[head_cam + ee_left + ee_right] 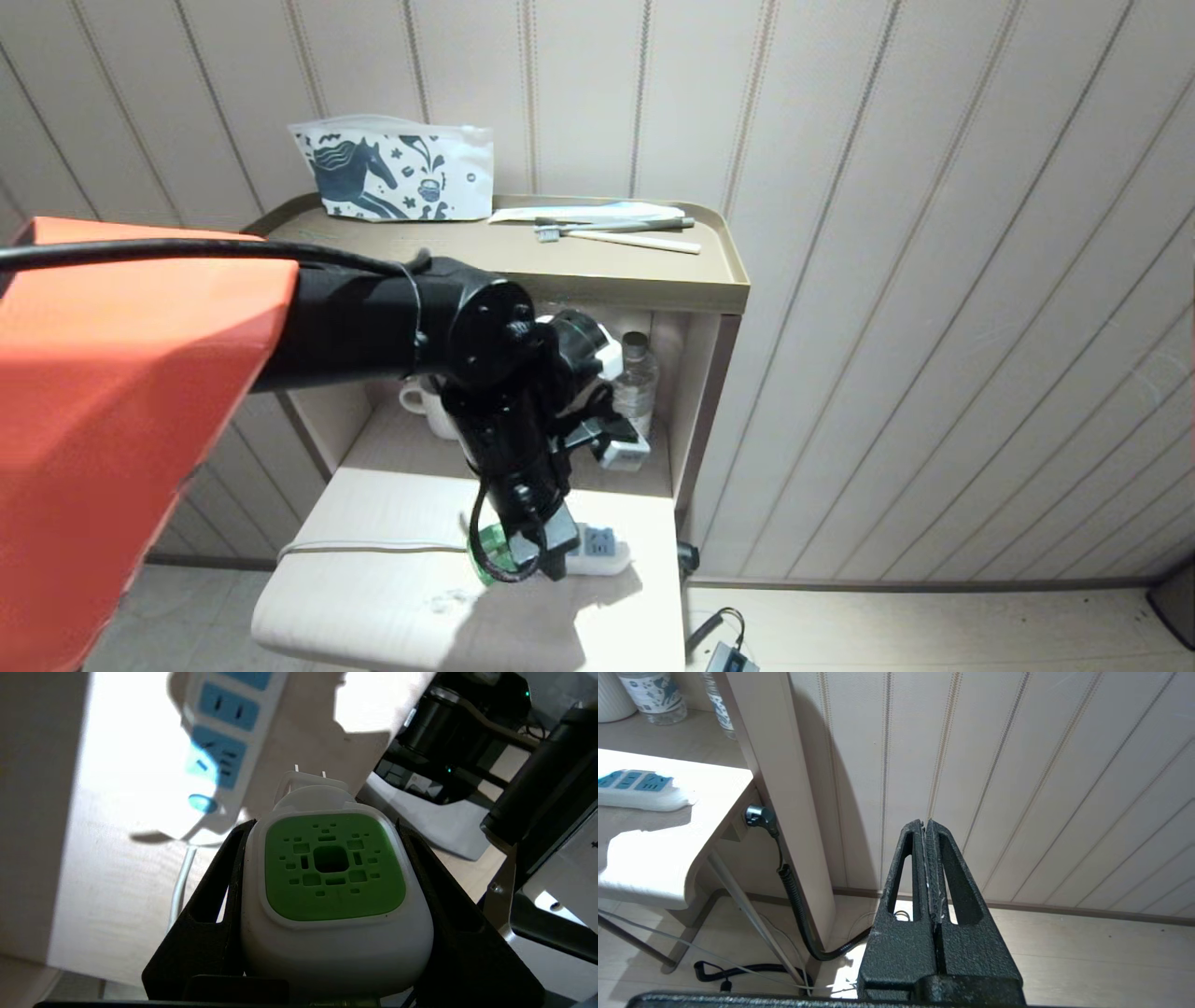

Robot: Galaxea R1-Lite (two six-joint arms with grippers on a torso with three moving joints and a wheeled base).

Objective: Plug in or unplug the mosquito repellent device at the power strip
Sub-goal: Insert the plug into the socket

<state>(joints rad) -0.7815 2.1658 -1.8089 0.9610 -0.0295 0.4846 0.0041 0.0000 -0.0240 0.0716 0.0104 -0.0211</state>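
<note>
The left hand was seen clamped on the mosquito repellent device, one finger pressed against each side of its white body. The device was held clear of the table, its two plug prongs bare and pointing away from the hand; it was therefore judged to be unplugged. The power strip lay flat on the table beyond the prongs and off to one side of them in the left wrist view, its blue socket faces turned upward and its long axis running away from the hand. The coming move was judged to turn on that offset: the prongs would have to be brought across over a socket and turned toward its face. In the head view the left arm was reaching down over the strip, so most of the strip and all but a green sliver of the device were hidden, and the gap between prongs and sockets could not be read. The right hand hung parked beside the table, its fingers pressed together on nothing, well apart from the strip.
</note>
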